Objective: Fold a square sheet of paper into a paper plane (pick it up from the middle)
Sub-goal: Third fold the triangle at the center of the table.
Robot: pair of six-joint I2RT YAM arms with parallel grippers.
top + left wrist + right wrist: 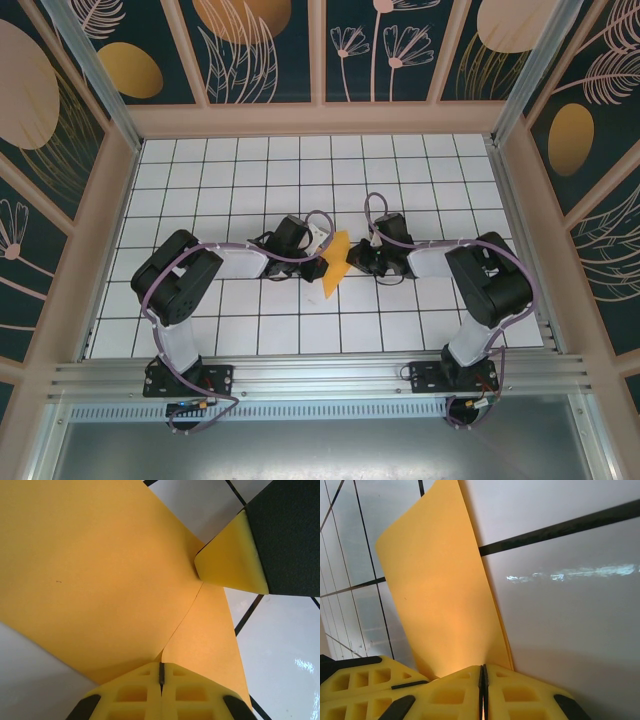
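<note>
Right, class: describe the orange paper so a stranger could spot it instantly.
Find the white gridded table, then look to its middle. Between the left pincer and right pincer, only the left shut on it, is the orange paper: narrow, creased, the only bright thing on the tiles, unlike the dull wall ovals.

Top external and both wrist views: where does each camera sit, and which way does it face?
Top external: above, behind the arms, looking down at the white grid-tiled table; both arms show.
Left wrist: looks along the left gripper, shut on the folded bright-orange paper sheet.
Right wrist: looks along the right gripper, part open at the paper.
All three views share that paper.
</note>
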